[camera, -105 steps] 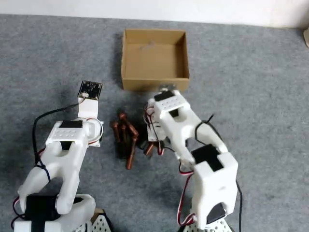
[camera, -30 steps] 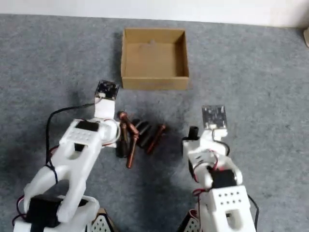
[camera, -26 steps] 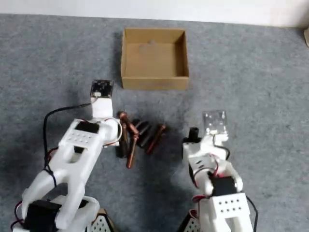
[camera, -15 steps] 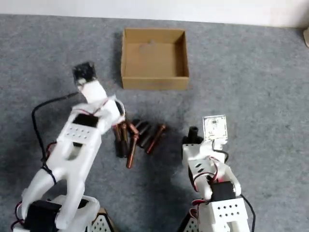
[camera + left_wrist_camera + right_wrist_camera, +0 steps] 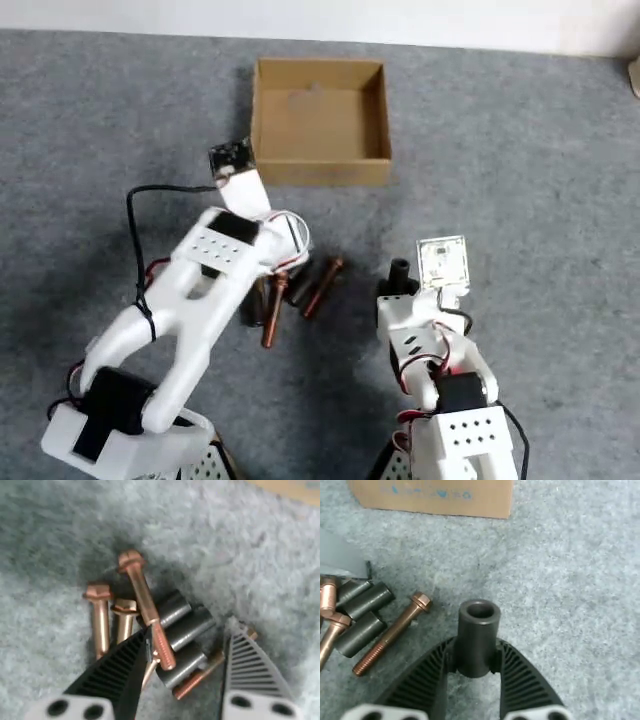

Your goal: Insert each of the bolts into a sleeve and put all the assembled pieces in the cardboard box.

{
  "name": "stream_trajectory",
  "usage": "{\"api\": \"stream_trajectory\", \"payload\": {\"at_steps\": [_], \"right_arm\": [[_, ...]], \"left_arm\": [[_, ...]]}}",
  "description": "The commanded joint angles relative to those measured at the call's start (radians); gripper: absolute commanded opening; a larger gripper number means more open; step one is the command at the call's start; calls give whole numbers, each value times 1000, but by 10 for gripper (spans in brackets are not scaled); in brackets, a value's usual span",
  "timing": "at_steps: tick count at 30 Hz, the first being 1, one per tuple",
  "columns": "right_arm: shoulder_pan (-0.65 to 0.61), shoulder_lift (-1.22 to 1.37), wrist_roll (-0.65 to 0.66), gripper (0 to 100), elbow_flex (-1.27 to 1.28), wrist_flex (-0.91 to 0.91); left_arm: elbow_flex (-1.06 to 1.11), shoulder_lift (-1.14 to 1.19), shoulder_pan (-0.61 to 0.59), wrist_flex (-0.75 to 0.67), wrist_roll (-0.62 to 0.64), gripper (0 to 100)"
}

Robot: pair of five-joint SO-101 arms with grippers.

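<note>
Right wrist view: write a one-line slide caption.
Right gripper holds a dark sleeve; a copper bolt and spare sleeves lie on the carpet nearby, cardboard box beyond.

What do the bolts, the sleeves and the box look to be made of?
The bolts: copper-coloured metal with a soft sheen on heads and threads, possibly copper-plated steel. The sleeves: dark grey, dull and smooth-walled, likely blackened metal, though plastic cannot be ruled out. The cardboard box: plain brown, matte cardboard with thin walls.

Grey, felt-like tabletop all across; along its far edge, a pale white strip; at the far right corner, a small beige thing, cut off.
</note>
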Motion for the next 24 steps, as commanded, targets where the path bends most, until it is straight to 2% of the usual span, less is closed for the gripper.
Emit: {"api": "stream_trajectory", "payload": {"at_steps": [1,3,9,16,24], "right_arm": [[7,2,18,5,-7,-28],[7,2,18,5,-7,-28],[7,2,18,5,-7,-28],[7,2,17,5,-7,-28],[7,2,17,5,-7,-28]], "left_arm": [[-48,-5,-45,8,55,224],[-47,-4,-74,11,94,224],[-31,79,-107,-5,100,224],[-125,240,-110,-37,100,224],[-196,269,-137,-41,103,224]]}}
